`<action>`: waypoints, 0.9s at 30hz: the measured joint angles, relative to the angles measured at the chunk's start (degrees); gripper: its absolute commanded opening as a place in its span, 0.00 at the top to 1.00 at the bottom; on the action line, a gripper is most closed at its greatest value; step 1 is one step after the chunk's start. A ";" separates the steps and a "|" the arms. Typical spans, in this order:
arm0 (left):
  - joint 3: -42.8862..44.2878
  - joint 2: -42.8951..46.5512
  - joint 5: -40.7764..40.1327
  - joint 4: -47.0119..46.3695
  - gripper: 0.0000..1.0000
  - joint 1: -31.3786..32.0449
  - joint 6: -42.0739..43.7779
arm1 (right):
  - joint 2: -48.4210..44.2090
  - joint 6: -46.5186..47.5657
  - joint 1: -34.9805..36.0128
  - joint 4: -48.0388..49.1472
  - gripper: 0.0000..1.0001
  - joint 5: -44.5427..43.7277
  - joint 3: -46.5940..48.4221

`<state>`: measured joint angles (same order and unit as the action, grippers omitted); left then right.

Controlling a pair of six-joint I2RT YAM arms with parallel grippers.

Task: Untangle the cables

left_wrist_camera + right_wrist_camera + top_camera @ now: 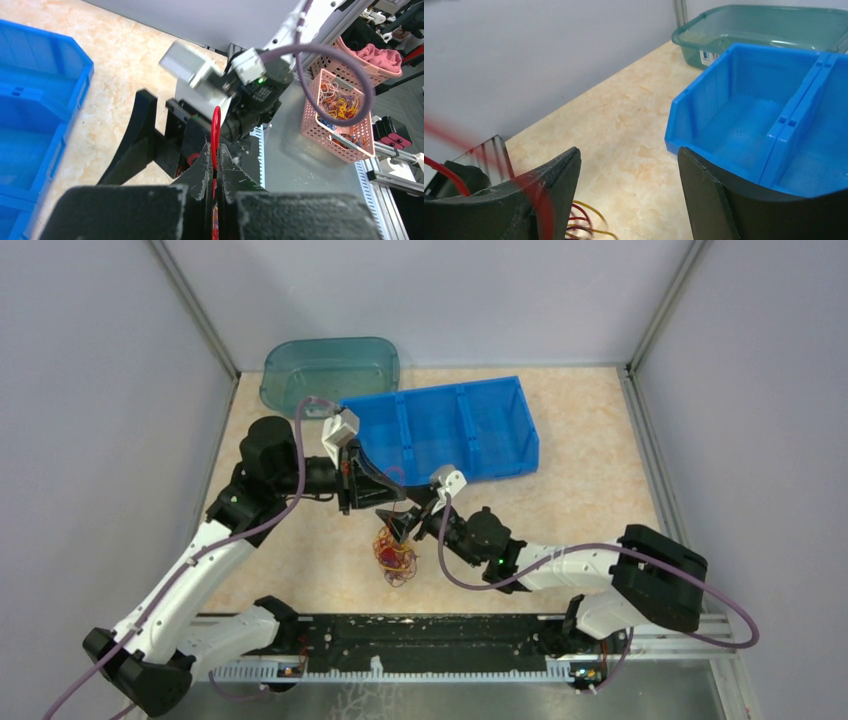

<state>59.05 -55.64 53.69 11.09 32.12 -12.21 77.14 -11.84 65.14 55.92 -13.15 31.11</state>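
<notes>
Ideally, over the marbled table (pixel 590 490), in front of the blue divided bin (pixel 450 430), the left gripper (pixel 216 160) should hold firm, pinched shut on one red strand (pixel 215 127). The right gripper (pixel 629 165), jaws wide and empty, should close low on another colour and draw away slowly, so loops slip rather than tighten. The cables (pixel 394 555) hang below both grippers as a small curly clump of red, yellow-orange and dark wire.
</notes>
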 measured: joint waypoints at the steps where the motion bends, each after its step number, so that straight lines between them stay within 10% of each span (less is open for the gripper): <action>1: 0.68 -0.11 0.13 0.00 1.00 0.00 -0.02 | 0.55 -0.15 0.13 0.33 0.28 -0.04 -0.17; 17: 11.54 -0.79 -0.57 2.40 1.00 0.00 5.77 | 3.26 -1.75 0.37 4.37 0.22 -6.82 -11.28; 27: 16.72 -3.43 -4.22 5.40 1.00 0.00 12.37 | -17.66 1.42 0.35 -6.29 0.14 -5.55 -11.78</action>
<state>75.77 -59.07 49.47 16.49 32.12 0.16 59.48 -10.41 65.49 49.63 -18.70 19.33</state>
